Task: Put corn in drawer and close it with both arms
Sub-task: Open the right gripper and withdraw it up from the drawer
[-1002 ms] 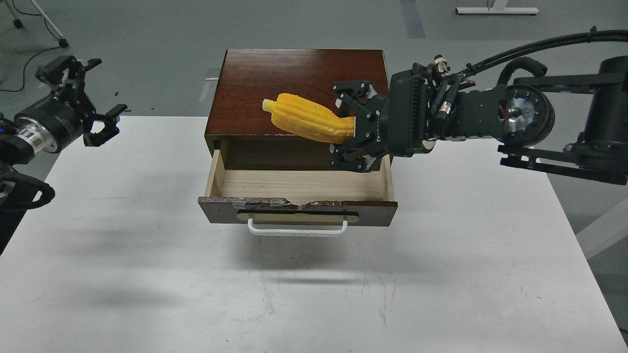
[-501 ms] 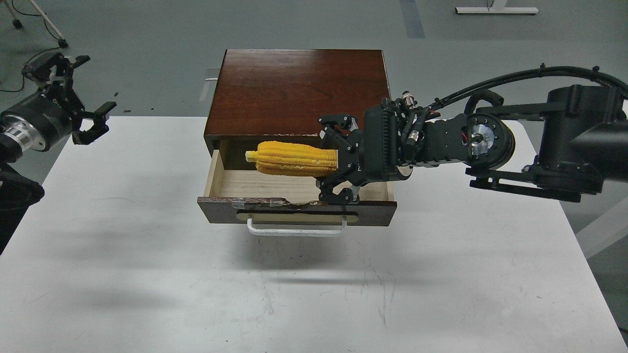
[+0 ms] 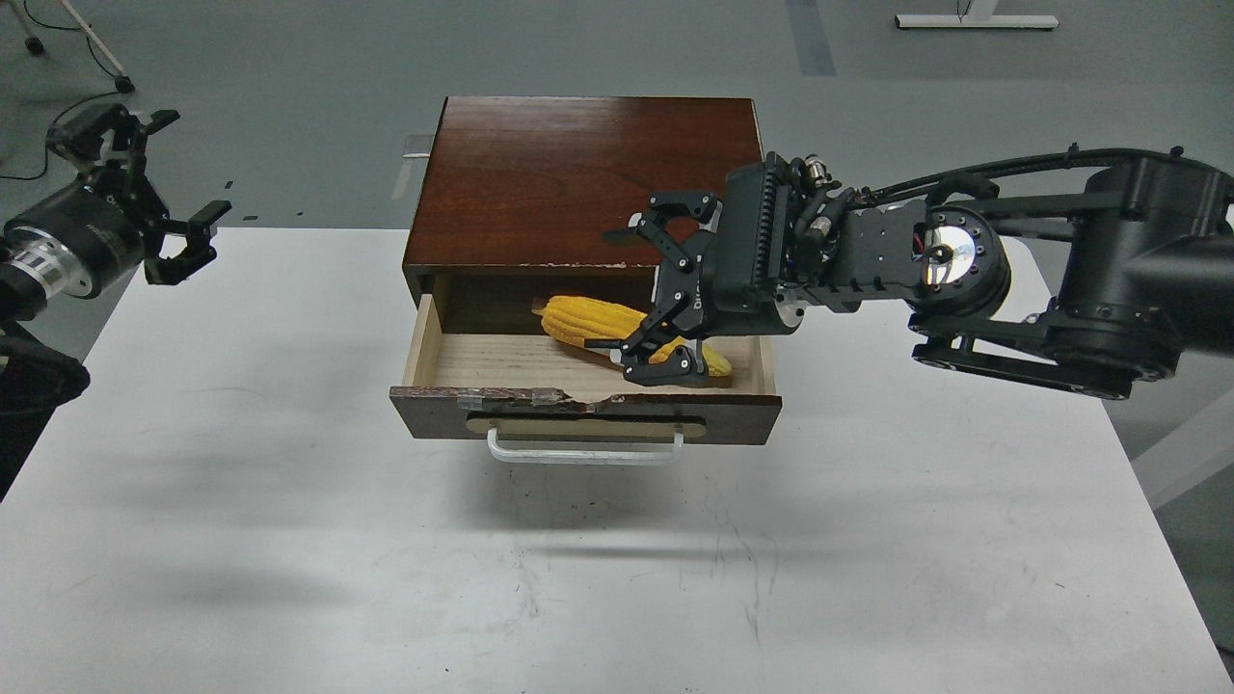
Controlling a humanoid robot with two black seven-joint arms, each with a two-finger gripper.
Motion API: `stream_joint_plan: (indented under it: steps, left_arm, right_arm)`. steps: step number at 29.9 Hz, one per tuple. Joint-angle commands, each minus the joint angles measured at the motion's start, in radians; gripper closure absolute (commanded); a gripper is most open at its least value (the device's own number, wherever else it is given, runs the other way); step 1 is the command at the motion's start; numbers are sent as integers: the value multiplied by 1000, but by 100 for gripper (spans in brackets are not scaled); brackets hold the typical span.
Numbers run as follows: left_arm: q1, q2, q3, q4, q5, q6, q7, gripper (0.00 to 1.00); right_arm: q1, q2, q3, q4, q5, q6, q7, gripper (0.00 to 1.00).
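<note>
A white bench [image 3: 289, 540] is filling the lower frame, carrying a dark wooden cabinet [image 3: 588, 173] at upper centre whose drawer [image 3: 584, 413] is standing pulled open toward the camera. The right arm [image 3: 1012, 280] is reaching in from the right edge, its right gripper [image 3: 648, 295] hanging over the drawer with jaws spread wide, gripping nothing. The left gripper [image 3: 145, 188] is hovering at upper left, jaws likewise spread and empty. The corn [image 3: 598, 323] is lying slantwise inside the drawer, partly hidden behind the right jaws.
</note>
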Motion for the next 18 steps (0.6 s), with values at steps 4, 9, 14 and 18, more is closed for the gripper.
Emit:
stream_joint_plan:
  steps: [4,9,14,18]
  left_arm:
    - [0,-3,0,0,0,5,1,2]
    - [0,-9,0,0,0,5,1,2]
    - [-2,-12,0,0,0,7,1,2]
    - [-2,-11,0,0,0,5,1,2]
  right_arm:
    - [-3,16,198,-58,255,2,4,6]
    - [-5,42,327,-151,795,0,2,0]
    - [-60,49,470,-384,1248,-5,-5,0]
    - [-128,30,525,-486,1579,5,-13,0]
